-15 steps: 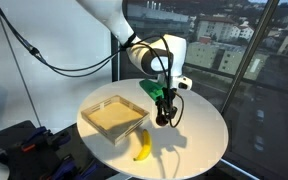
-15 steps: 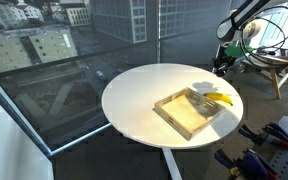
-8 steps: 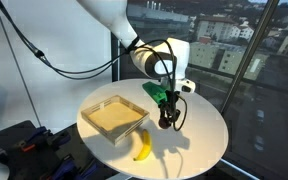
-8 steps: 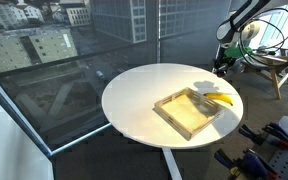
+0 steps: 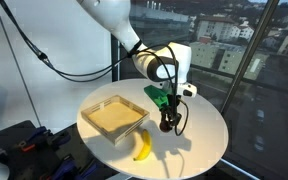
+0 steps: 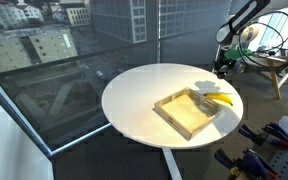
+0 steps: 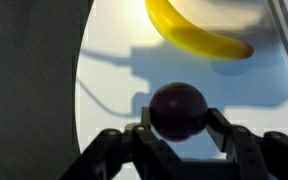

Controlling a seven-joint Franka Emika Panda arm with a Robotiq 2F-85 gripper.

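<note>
My hand (image 5: pixel 165 124) is clamped on a dark ball (image 7: pixel 177 109), well above the counter (image 7: pixel 109 85), with the banana (image 7: pixel 197 36) just ahead. Round and smooth, the ball could slip my grip and roll off the counter's edge.

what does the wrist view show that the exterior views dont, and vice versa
Only the wrist view: a close-up of the dark round ball gripped between the fingers. Only the exterior views: the robot arm, the whole wooden tray and the city beyond the glass. Both: the banana on the white round table.
</note>
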